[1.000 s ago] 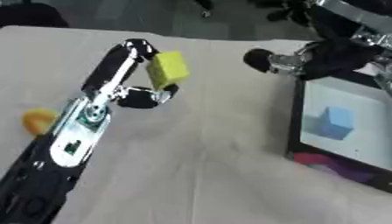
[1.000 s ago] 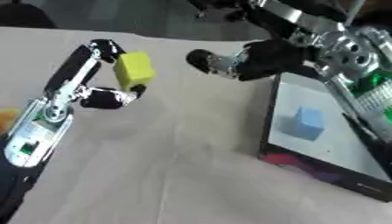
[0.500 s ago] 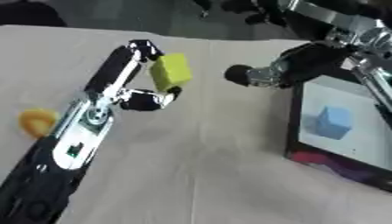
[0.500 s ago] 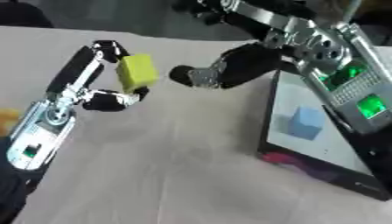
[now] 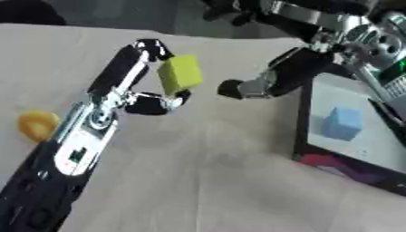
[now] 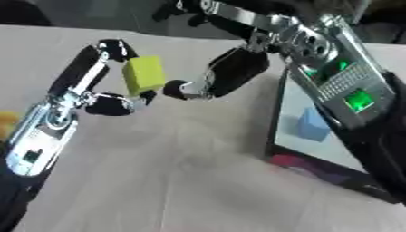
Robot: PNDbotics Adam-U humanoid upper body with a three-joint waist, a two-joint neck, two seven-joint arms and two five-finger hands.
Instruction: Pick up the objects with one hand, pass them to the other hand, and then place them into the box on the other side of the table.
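A yellow-green block (image 5: 180, 74) is held above the table, pinched between the fingers and thumb of my left hand (image 5: 141, 77). My right hand (image 5: 266, 82) comes in from the right, its fingertips a short gap to the right of the block, not touching it; whether its fingers are open or curled I cannot make out. A black box (image 5: 317, 159) lies at the right side of the table with a light blue cube (image 5: 342, 123) inside it.
A small orange object (image 5: 36, 125) lies on the table at the far left, beside my left forearm. Beige tablecloth covers the table. The right arm's silver housing with a green light (image 6: 358, 100) hangs over the box.
My right hand has moved left from above the box toward the block. The left hand has kept the block raised in about the same place.
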